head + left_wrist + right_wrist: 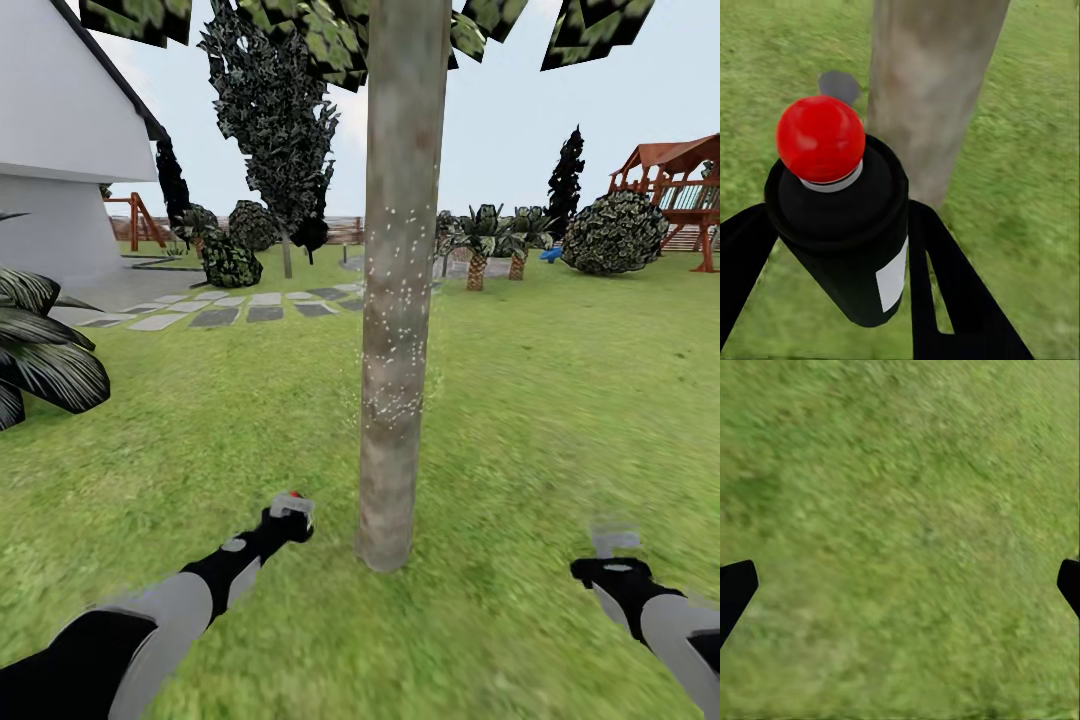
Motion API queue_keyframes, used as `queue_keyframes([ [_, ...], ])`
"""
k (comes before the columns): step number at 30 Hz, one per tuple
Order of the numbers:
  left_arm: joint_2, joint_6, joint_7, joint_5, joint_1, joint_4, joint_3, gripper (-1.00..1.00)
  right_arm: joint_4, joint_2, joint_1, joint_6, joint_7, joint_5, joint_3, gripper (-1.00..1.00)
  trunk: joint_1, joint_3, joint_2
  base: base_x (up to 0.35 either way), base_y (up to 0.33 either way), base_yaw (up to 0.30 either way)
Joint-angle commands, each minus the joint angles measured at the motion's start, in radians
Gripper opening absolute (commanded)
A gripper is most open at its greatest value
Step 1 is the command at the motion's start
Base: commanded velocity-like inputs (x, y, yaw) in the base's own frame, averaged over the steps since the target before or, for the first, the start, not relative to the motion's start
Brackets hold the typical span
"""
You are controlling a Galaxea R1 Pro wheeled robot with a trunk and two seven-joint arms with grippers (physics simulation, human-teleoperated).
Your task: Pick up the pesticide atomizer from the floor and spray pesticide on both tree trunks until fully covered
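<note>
— Closest to us is the left end effector (840,247), its black fingers (945,285) clamped on either side of the pesticide atomizer (844,240): a smooth black cylinder with a round glossy red top and a white label patch.

— And it's right beside the tree trunk (400,300)?

— Just beside it, low down near the base. The trunk is a thick, straight column of mottled grey-brown bark, dotted with fine white specks across its middle stretch.

— How's that arm held?

— The left arm reaches forward over the grass (540,400), black sleeve and grey segment, red cap up.

— The other one?

— The right end effector (615,545) hangs over bare lawn well right of the trunk, fingers spread wide apart, holding nothing. Grass looks blurry and coarse.
</note>
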Motion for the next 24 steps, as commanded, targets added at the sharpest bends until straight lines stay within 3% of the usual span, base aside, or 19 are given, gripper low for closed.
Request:
queue_keyframes([
  [1,0.000,-0.023,0.040,0.016,0.023,0.000,0.001,-1.00,0.012,0.003,0.039,-0.026,0.000,-0.037,0.002,1.00,0.000,0.000,0.000,0.000,0.000,0.000],
  [3,0.000,-0.036,0.062,0.029,0.044,0.000,0.001,-1.00,0.019,0.016,0.096,-0.044,0.001,-0.061,0.003,1.00,0.000,0.000,0.000,0.000,0.000,0.000],
  [5,0.000,-0.043,0.073,0.036,0.058,0.000,0.000,-1.00,0.023,0.062,0.166,-0.105,0.002,-0.073,0.003,1.00,0.000,0.000,0.000,0.000,0.000,0.000],
  [7,0.000,-0.046,0.074,0.037,0.061,-0.001,0.000,-1.00,0.023,0.096,0.193,-0.128,0.002,-0.074,0.003,1.00,0.000,0.000,0.000,0.000,0.000,0.000],
  [8,-0.001,-0.047,0.074,0.038,0.063,-0.003,-0.002,-1.00,0.023,0.139,0.211,-0.140,0.002,-0.073,0.003,1.00,0.000,0.000,0.000,0.000,0.000,0.000],
  [9,-0.002,-0.047,0.074,0.038,0.063,-0.002,-0.002,-1.00,0.023,0.150,0.218,-0.143,0.002,-0.073,0.003,1.00,0.000,0.000,0.000,0.000,0.000,0.000],
  [13,-0.004,-0.046,0.071,0.036,0.064,0.000,-0.003,-1.00,0.024,0.178,0.226,-0.145,0.002,-0.073,0.003,1.00,0.000,0.000,0.000,0.000,0.000,0.000],
  [24,-0.005,-0.045,0.072,0.036,0.065,0.000,-0.003,-1.00,0.024,0.206,0.241,-0.145,0.002,-0.074,0.004,1.00,0.000,0.006,0.000,0.000,0.000,-0.100],
])
